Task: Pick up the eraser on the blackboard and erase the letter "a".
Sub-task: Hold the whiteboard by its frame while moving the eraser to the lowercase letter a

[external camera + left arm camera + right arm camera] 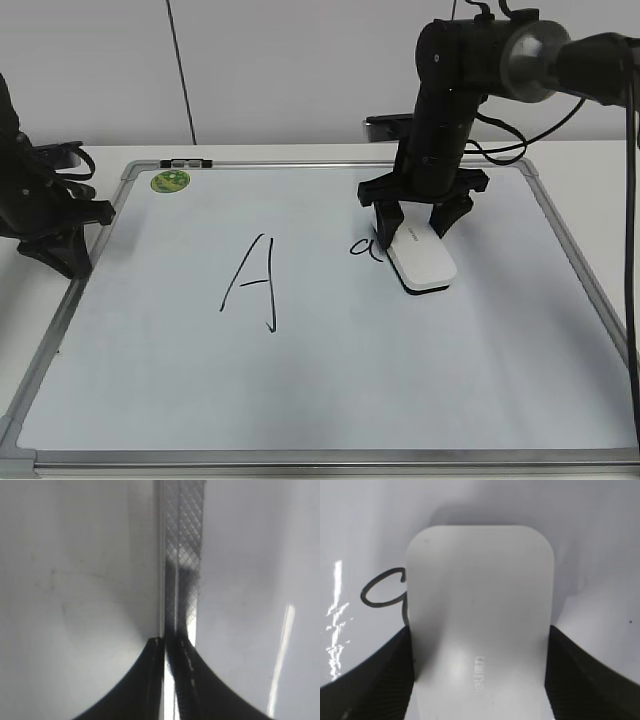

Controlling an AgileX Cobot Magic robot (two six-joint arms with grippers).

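Currently right end effector (418,228) clamps eraser (423,259) by its sides, flat on blackboard (330,380), letter "a" (363,245) just beside it, ready to swipe; left end effector (55,245) clenched, parked at frame

- The eraser (424,260) is seen as a white, glossy, rounded rectangular block with a dark underside edge; faint grey print is carried on its top (479,620). It is laid flat on the board, right of centre, its long axis angled slightly toward the near right.
- The blackboard (330,390) is shown as a large white board in a silver-grey frame with grey corner pieces, lying flat; a round green sticker is fixed near its far left corner.
- The letter "a" (362,246) is written small in black marker, just left of the eraser; its right part is partly covered by the eraser's edge (382,587).
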